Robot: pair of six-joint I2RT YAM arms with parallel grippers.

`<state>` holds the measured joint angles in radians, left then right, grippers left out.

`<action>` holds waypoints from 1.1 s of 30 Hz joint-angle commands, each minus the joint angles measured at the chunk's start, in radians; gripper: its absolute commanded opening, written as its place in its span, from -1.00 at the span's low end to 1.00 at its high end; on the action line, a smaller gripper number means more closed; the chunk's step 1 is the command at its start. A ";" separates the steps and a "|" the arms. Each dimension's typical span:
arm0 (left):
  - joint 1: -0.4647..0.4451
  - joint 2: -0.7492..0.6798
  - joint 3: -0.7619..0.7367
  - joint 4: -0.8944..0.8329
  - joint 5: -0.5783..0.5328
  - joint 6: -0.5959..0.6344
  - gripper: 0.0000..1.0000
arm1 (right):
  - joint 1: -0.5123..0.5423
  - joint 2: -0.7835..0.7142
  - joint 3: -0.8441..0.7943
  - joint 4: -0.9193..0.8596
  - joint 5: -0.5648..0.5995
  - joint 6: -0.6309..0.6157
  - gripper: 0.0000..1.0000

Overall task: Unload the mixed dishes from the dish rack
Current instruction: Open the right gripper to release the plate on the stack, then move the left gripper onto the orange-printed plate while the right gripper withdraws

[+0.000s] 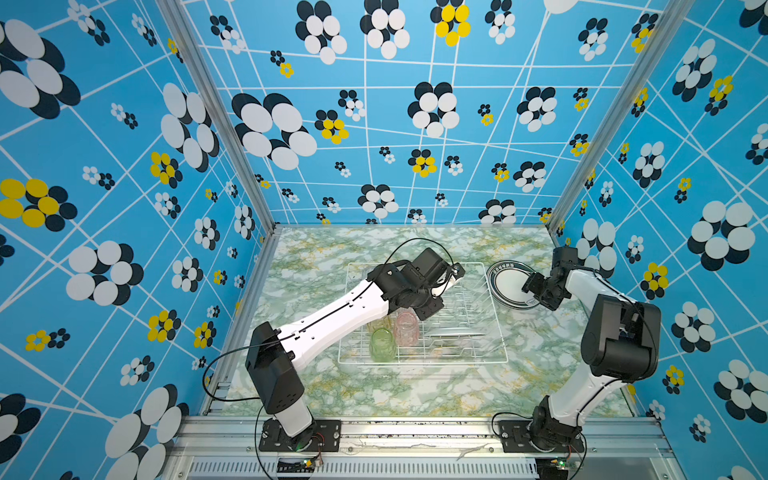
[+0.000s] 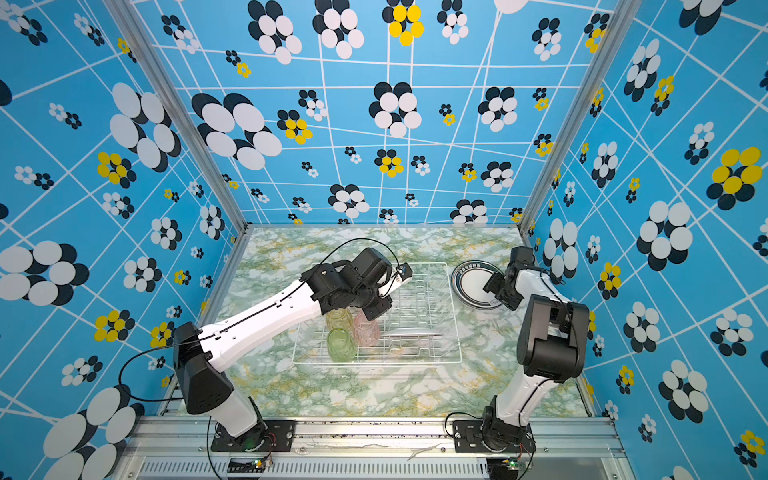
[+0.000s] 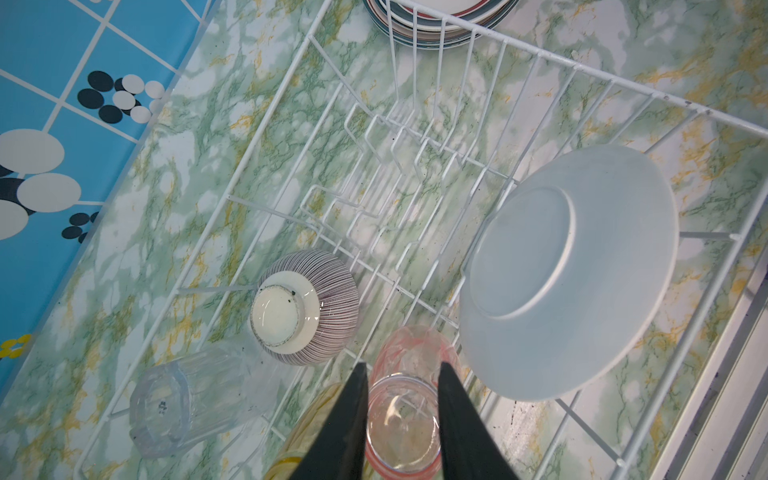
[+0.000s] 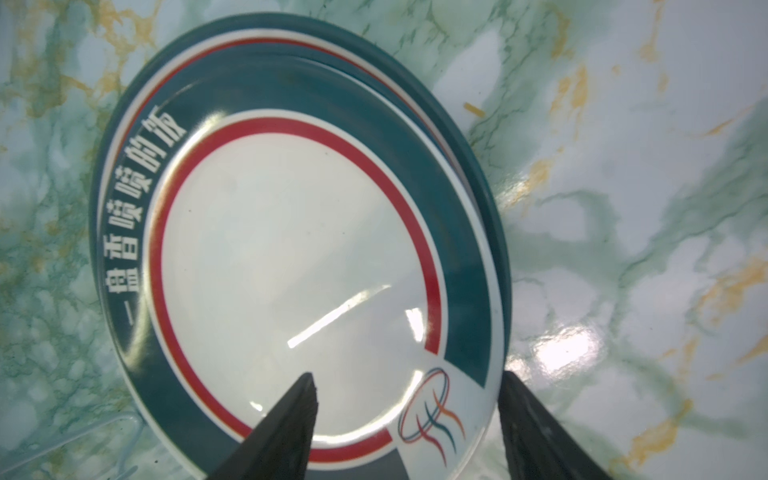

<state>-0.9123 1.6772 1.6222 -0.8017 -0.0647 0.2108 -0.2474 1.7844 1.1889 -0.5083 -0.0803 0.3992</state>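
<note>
Over the dish rack, the left jaws hover part open above a pink tumbler while the right jaws gape wide over stacked plates on the worktop.

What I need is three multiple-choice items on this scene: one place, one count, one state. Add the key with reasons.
1. The plate stack lies:
A. inside the rack
B. on the table beside the rack
C. on top of a glass

2. Plates standing in the rack:
A. none
B. one
C. three

3. The right end effector is:
A. open
B. shut on a glass
C. shut on a bowl

Key:
1 B: both top views show the stack on the table, right of the rack.
2 B: the left wrist view shows a single white plate in the rack.
3 A: its jaws stand wide apart over the stack's rim.
</note>
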 commanded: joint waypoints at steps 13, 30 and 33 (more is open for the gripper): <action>-0.039 -0.064 -0.007 -0.066 0.061 0.056 -0.41 | 0.003 -0.110 0.013 -0.030 -0.012 -0.017 0.45; -0.217 0.019 0.033 -0.104 0.051 0.140 -0.31 | 0.053 -0.581 -0.135 -0.157 -0.190 -0.043 0.46; -0.217 0.055 0.055 -0.101 0.009 0.153 -0.29 | 0.053 -0.629 -0.163 -0.164 -0.181 -0.049 0.47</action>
<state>-1.1263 1.6958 1.6379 -0.8886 -0.0093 0.3420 -0.1982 1.1984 1.0485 -0.6281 -0.2459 0.3737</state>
